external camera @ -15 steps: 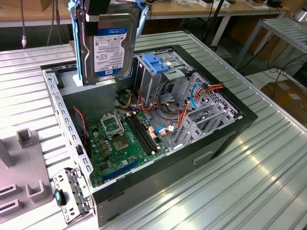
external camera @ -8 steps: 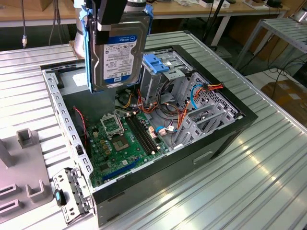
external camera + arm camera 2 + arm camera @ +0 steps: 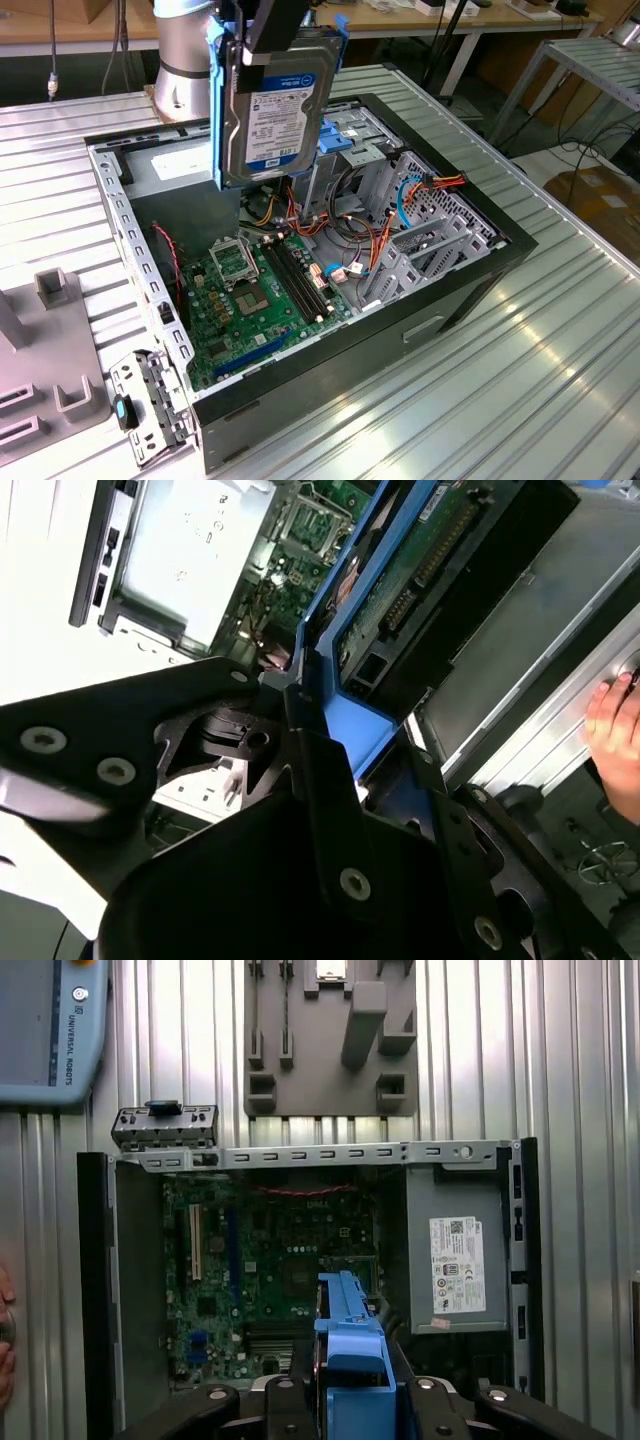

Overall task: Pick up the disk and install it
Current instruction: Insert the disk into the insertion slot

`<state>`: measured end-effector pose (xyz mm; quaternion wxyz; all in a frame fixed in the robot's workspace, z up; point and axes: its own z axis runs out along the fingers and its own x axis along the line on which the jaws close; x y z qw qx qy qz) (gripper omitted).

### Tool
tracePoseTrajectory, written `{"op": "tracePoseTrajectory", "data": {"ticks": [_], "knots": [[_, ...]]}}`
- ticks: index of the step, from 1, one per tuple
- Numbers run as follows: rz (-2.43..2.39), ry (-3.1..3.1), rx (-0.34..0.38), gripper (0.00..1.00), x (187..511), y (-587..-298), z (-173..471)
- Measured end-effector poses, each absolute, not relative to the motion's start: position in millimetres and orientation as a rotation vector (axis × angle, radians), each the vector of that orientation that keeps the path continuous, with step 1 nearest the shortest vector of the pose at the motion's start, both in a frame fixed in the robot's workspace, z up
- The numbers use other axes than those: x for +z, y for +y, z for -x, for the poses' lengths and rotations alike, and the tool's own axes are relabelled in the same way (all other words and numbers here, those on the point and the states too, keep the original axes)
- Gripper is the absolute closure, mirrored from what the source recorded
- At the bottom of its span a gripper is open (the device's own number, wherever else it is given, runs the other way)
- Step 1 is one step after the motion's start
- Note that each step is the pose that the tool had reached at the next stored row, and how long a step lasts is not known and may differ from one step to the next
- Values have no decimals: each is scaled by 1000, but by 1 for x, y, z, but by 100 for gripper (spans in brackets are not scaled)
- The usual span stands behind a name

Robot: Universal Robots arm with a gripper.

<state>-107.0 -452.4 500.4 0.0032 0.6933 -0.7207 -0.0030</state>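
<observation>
My gripper [image 3: 270, 40] is shut on the disk [image 3: 275, 115], a dark hard drive with a white label and bright blue side rails. It hangs on edge above the far part of the open computer case [image 3: 470, 300]. In the second wrist view the disk's [image 3: 430, 570] circuit-board side and blue rail run away from the black fingers [image 3: 320, 780]. In the first wrist view the blue rail [image 3: 350, 1350] sticks out between the gripper's jaws, over the green motherboard [image 3: 270, 1260].
Inside the case are cables, a blue-topped drive cage [image 3: 350, 140] and a power supply [image 3: 455, 1260]. A grey fixture [image 3: 50, 370] and a small metal bracket [image 3: 150, 400] lie beside the case. A person's hand [image 3: 615, 725] rests near the table edge. A teach pendant [image 3: 50, 1030] lies nearby.
</observation>
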Motion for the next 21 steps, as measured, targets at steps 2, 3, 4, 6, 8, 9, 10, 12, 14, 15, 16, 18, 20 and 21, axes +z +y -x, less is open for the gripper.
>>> {"op": "tracePoseTrajectory", "data": {"ticks": [2, 3, 4, 6, 8, 9, 10, 12, 14, 15, 16, 18, 20, 21], "knots": [[-2173, -2259, -9, 63, 500, -452, 100], [-2173, -2259, -9, 63, 500, -452, 94], [-2174, -2259, -9, 63, 500, -453, 90], [-2173, -2259, -9, 63, 500, -453, 82], [-2174, -2259, -9, 63, 499, -453, 75], [-2174, -2259, -9, 63, 499, -453, 71], [-2173, -2259, -9, 63, 499, -453, 69], [-2173, -2259, -9, 63, 499, -453, 66], [-2173, -2259, -9, 63, 499, -454, 65], [-2173, -2259, -9, 63, 499, -455, 65], [-2174, -2259, -9, 63, 499, -455, 65], [-2173, -2259, -9, 63, 499, -459, 65], [-2174, -2259, -9, 63, 498, -464, 65], [-2174, -2259, -9, 63, 498, -466, 65]]}}
